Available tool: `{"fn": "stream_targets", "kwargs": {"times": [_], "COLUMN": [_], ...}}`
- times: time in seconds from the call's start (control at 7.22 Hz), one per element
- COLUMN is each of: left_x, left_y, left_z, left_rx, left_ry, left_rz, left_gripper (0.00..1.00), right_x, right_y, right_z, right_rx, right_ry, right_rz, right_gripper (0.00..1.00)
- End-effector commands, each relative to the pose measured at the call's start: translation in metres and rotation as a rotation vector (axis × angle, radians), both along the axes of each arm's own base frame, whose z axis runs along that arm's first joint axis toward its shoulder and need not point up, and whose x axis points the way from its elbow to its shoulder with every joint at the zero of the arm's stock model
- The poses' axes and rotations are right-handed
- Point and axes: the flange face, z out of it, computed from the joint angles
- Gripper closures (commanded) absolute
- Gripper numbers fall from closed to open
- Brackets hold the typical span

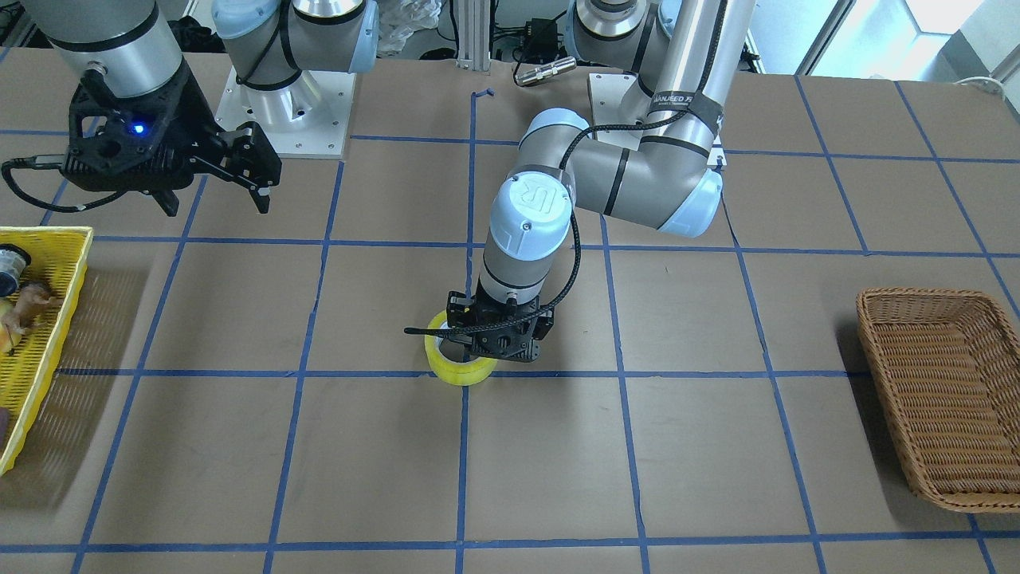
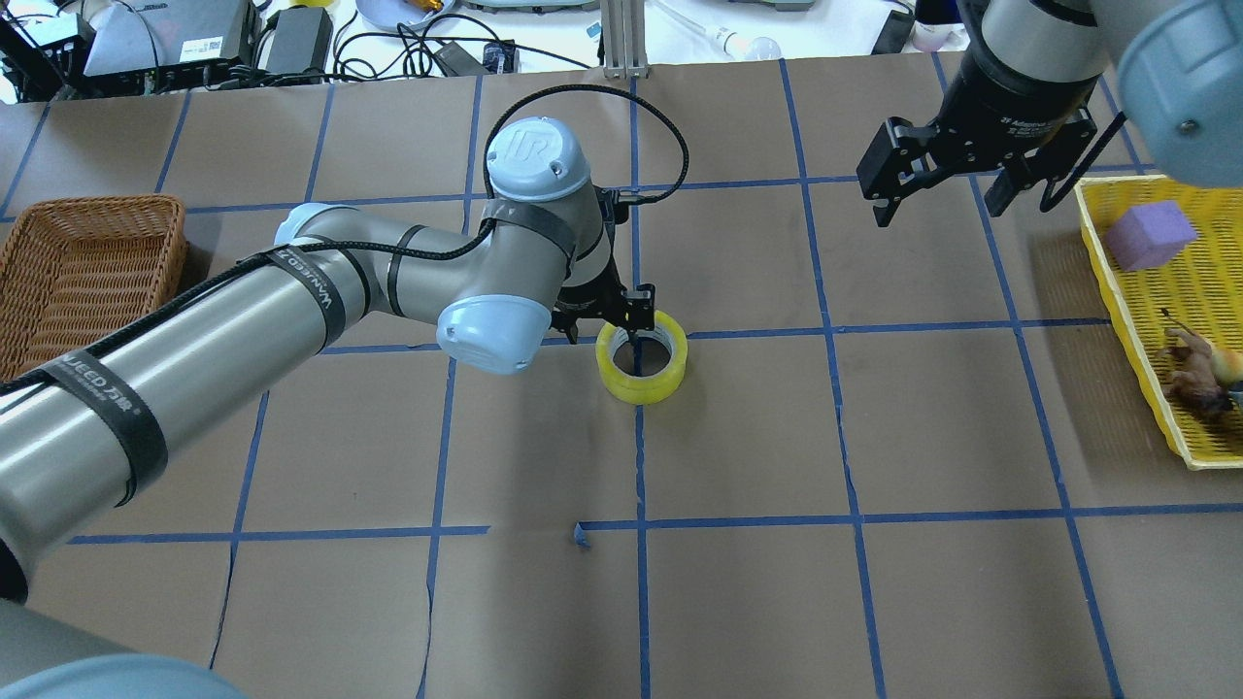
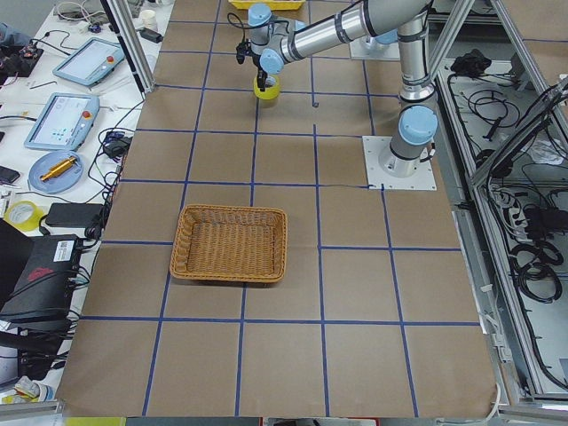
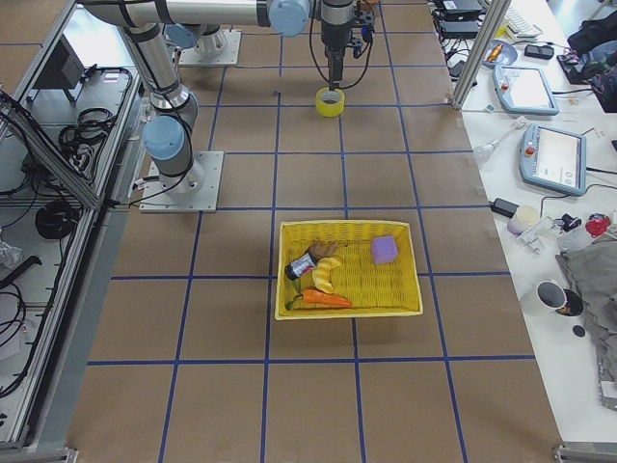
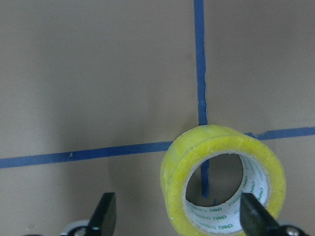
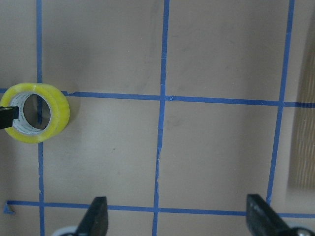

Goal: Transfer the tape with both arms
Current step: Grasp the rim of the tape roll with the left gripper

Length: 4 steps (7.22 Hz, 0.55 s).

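The yellow tape roll [image 2: 641, 390] lies flat on the table's centre, on a blue grid line; it also shows in the front view [image 1: 458, 372] and in the right wrist view [image 6: 55, 116]. My left gripper [image 2: 610, 330] is still above the roll, open. In the left wrist view the roll [image 5: 197, 147] sits to the right, with one finger [image 5: 253, 216] in front of its white core and the other finger [image 5: 105, 212] outside to the left. My right gripper [image 2: 937, 214] hangs open and empty well above the table, apart from the roll, near the yellow basket.
A brown wicker basket [image 2: 92, 202] stands at the table's left end. A yellow mesh basket [image 2: 1126, 291] at the right end holds a purple block [image 2: 1151, 235] and a toy animal [image 2: 1194, 369]. Blue tape grid lines cross the brown table.
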Motion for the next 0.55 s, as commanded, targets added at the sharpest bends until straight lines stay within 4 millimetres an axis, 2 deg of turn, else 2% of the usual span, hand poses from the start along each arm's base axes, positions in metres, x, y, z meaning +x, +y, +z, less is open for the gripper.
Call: {"fn": "stream_targets", "kwargs": {"times": [0.0, 0.28, 0.42], "left_x": [0.000, -0.001, 0.000], "left_y": [0.004, 0.000, -0.001], "left_z": [-0.027, -0.028, -0.002], "left_rx": [-0.011, -0.042, -0.081], "left_ry": [0.000, 0.008, 0.008], "left_rz": [-0.004, 0.020, 0.030], "left_gripper": [0.56, 0.85, 0.93], "right_x": [0.004, 0.007, 0.009], "right_y": [0.004, 0.005, 0.007], "right_z": [0.001, -0.002, -0.004], "right_rx": [-0.003, 0.005, 0.008], "right_ry": [-0.001, 0.001, 0.002], "right_rz": [0.006, 0.013, 0.018], "right_gripper": [0.00, 0.00, 0.00]}}
